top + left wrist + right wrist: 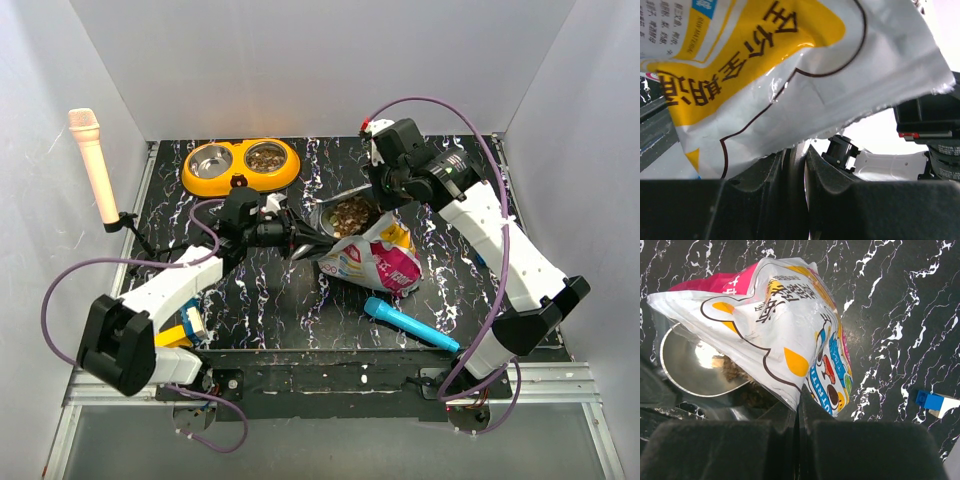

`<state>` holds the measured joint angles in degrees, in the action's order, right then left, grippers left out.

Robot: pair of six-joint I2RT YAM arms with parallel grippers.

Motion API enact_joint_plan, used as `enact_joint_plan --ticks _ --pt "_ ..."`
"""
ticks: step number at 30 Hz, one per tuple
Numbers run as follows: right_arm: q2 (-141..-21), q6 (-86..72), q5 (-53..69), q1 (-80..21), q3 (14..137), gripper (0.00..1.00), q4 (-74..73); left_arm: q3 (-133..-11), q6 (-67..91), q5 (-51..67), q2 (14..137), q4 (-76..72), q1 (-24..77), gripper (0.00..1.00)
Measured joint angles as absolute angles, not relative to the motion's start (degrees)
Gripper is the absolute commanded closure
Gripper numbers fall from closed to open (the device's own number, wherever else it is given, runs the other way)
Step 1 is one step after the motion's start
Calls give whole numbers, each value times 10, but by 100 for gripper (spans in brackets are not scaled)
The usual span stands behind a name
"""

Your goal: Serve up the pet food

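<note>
The printed pouch (385, 262) is held up over the black marbled table, its mouth lifted towards the back. My right gripper (388, 203) is shut on the pouch's top edge, as the right wrist view shows (800, 399). My left gripper (297, 240) is shut on the handle of the grey metal scoop (335, 222). The thin handle (798, 165) sits between the jaws, with the pouch (790, 65) right above. Brown kibble (352, 213) fills the scoop at the pouch's mouth. It also shows in the scoop (692, 367) as a small brown heap (732, 371).
The orange double bowl (240, 181) stands at the back left, with kibble in its right cup (266, 157) and the left cup bare. A blue microphone (410, 326) lies near the front. A microphone (93, 165) stands at the left edge. A blue-white block (935, 403) lies on the table.
</note>
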<state>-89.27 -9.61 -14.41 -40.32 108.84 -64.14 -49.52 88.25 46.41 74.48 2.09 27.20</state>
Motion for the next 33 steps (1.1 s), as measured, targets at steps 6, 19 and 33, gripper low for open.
enact_joint_plan --ticks 6,19,33 --pt "-893 -96 -140 -399 1088 99 -646 -479 888 459 736 15 271 100" --pt "-891 -93 -139 -390 1088 99 -648 -444 929 447 770 -85 287 100" --pt "-886 -92 -144 -387 1088 99 -666 -453 933 444 759 -102 295 100"
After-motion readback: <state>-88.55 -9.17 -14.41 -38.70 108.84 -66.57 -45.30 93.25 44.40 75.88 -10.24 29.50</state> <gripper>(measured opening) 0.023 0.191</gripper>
